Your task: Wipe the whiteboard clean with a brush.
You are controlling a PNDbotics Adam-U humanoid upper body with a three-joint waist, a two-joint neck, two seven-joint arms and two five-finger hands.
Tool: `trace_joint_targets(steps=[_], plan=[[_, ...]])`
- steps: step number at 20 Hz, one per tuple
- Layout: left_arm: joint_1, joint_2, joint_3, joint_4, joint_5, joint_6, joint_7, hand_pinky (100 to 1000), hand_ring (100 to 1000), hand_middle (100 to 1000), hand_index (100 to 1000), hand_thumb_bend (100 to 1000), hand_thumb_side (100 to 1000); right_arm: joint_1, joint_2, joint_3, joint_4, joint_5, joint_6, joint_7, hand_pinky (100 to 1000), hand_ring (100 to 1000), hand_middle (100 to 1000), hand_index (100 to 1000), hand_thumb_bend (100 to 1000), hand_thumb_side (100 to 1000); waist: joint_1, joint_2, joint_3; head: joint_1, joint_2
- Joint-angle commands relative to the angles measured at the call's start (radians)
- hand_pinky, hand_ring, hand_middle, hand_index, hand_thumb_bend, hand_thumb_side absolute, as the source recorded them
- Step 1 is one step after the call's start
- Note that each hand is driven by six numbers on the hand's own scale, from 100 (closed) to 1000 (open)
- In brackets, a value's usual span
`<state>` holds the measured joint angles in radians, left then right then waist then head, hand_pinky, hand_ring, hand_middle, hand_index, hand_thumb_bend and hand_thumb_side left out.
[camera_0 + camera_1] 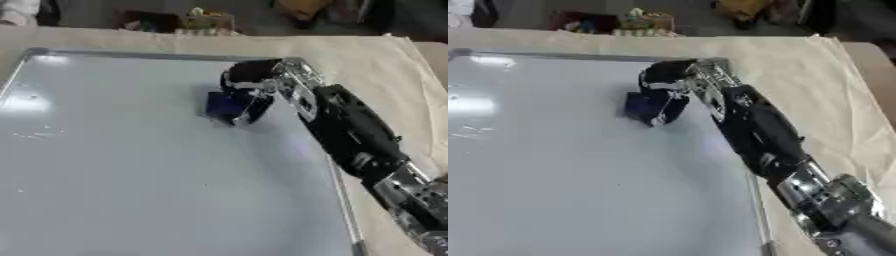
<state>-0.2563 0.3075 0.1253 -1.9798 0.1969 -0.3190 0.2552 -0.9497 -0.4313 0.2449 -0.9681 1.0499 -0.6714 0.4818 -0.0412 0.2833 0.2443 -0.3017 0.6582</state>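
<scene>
A large whiteboard (131,175) lay flat on a cloth-covered table (385,65), filling most of the view. Its surface looked almost entirely clean, with only faint smudges or glare near the left edge, so little seemed left to wipe. The right hand (254,82) reached in over the board's upper right part, fingers curled round a small dark blue brush (226,105) pressed on the surface. Its long axis could not be told. The left hand was not visible.

Right arm (350,130) reached in from lower right. Right hand (249,82) was over the whiteboard's (131,175) far right corner. Fingers (254,107) curled down around the brush (223,104).
</scene>
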Motion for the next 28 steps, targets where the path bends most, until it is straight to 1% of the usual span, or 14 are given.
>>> trace_joint_targets(steps=[1,6,10,16,19,20,21,22,24,28], plan=[[-0.010,0.018,0.003,-0.020,0.001,-0.001,0.000,336,392,455,491,100,856,0.013,-0.024,0.027,0.011,0.048,-0.117,0.125,222,326,100,181,100,252,0.004,-0.010,0.000,-0.004,-0.006],[-0.010,0.019,0.004,-0.020,0.001,-0.001,0.001,337,393,456,491,100,856,0.013,-0.017,0.033,0.027,0.055,-0.127,0.135,221,322,100,181,100,257,0.004,-0.012,-0.002,-0.004,-0.008],[-0.009,0.019,0.005,-0.020,0.001,0.000,0.001,337,393,456,491,100,857,0.022,-0.014,0.030,0.055,0.015,-0.133,0.185,219,311,100,181,100,263,0.004,-0.012,-0.005,-0.004,-0.007],[-0.008,0.019,0.005,-0.020,0.001,0.000,0.002,338,394,456,492,100,856,0.032,-0.011,0.028,0.064,-0.084,-0.123,0.288,219,293,100,183,100,261,0.005,-0.015,-0.006,-0.004,-0.008],[-0.008,0.019,0.005,-0.020,0.001,0.001,0.002,338,395,456,492,100,856,0.037,-0.007,0.027,0.069,-0.165,-0.103,0.359,218,281,100,183,100,234,0.006,-0.017,-0.007,-0.003,-0.008],[-0.008,0.019,0.005,-0.020,0.001,0.002,0.001,338,395,456,492,100,855,0.038,-0.006,0.027,0.069,-0.197,-0.093,0.386,217,271,100,183,100,213,0.006,-0.018,-0.008,-0.003,-0.008],[-0.008,0.020,0.005,-0.020,0.001,0.002,0.001,339,395,456,492,100,855,0.038,-0.005,0.029,0.068,-0.228,-0.081,0.406,218,271,100,183,100,227,0.007,-0.019,-0.008,-0.004,-0.009],[-0.008,0.020,0.005,-0.020,0.001,0.002,0.002,339,396,457,492,100,855,0.038,-0.005,0.034,0.064,-0.251,-0.072,0.416,218,269,100,183,100,209,0.007,-0.020,-0.007,-0.004,-0.009],[-0.008,0.020,0.004,-0.020,0.001,0.002,0.002,339,396,457,493,100,855,0.037,-0.006,0.046,0.052,-0.280,-0.060,0.423,218,268,100,183,100,205,0.007,-0.022,-0.007,-0.004,-0.009],[-0.008,0.021,0.004,-0.020,0.002,0.003,0.001,340,396,457,493,100,855,0.036,-0.008,0.071,0.014,-0.314,-0.061,0.425,218,266,100,183,100,201,0.007,-0.025,-0.007,-0.005,-0.007]])
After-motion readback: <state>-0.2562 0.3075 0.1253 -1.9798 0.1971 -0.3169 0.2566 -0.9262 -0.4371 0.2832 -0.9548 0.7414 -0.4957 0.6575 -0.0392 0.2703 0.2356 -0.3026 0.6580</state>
